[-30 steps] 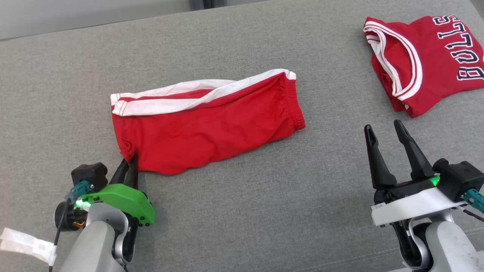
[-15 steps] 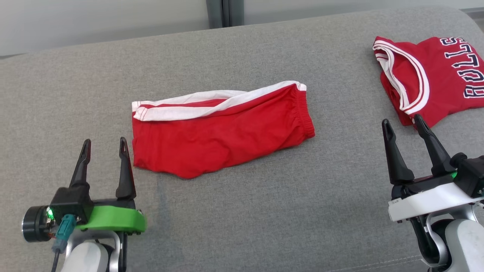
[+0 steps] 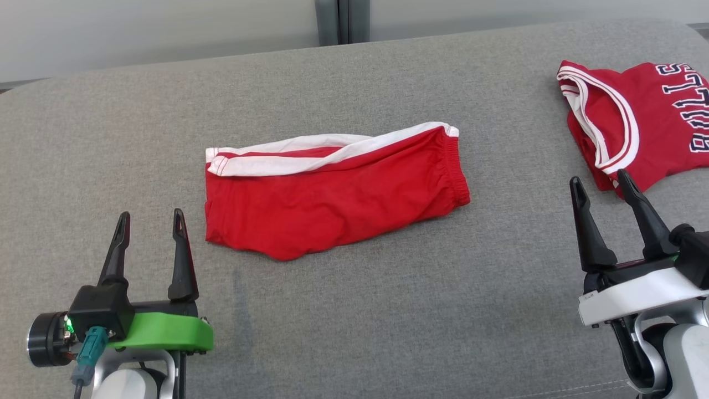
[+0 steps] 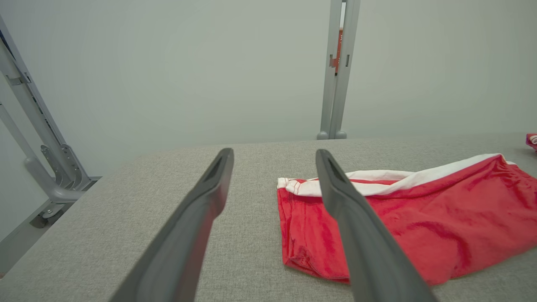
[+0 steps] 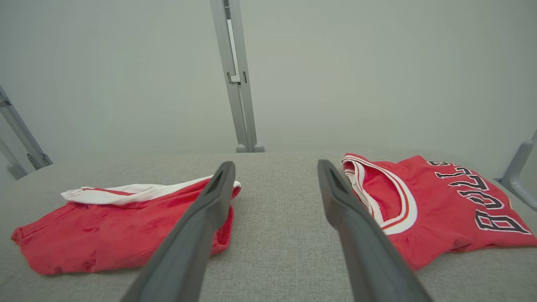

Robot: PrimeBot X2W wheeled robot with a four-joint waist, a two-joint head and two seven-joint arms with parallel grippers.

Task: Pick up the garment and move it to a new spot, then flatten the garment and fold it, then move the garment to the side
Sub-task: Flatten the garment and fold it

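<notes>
The garment, a pair of red shorts (image 3: 332,205) with white side stripes, lies folded flat in the middle of the grey padded surface (image 3: 388,310). My left gripper (image 3: 150,216) stands open at the lower left, a short way left of the shorts' near-left corner and apart from it. In the left wrist view the open fingers (image 4: 275,153) frame the shorts' left end, with the rest running behind and right of the right finger. At the lower right my right gripper (image 3: 598,177) is open and empty; its wrist view has the shorts (image 5: 105,235) to the left of its fingers (image 5: 276,164).
A red jersey (image 3: 637,127) with white trim and dark lettering lies at the far right, just beyond my right fingertips, and appears as the jersey (image 5: 440,209) in the right wrist view. A grey post (image 3: 338,19) and a pale wall stand behind the surface's far edge.
My left gripper opened, let go of the shorts' near-left corner and drew back to the left. The head camera has shifted, so the whole scene sits lower and further right.
</notes>
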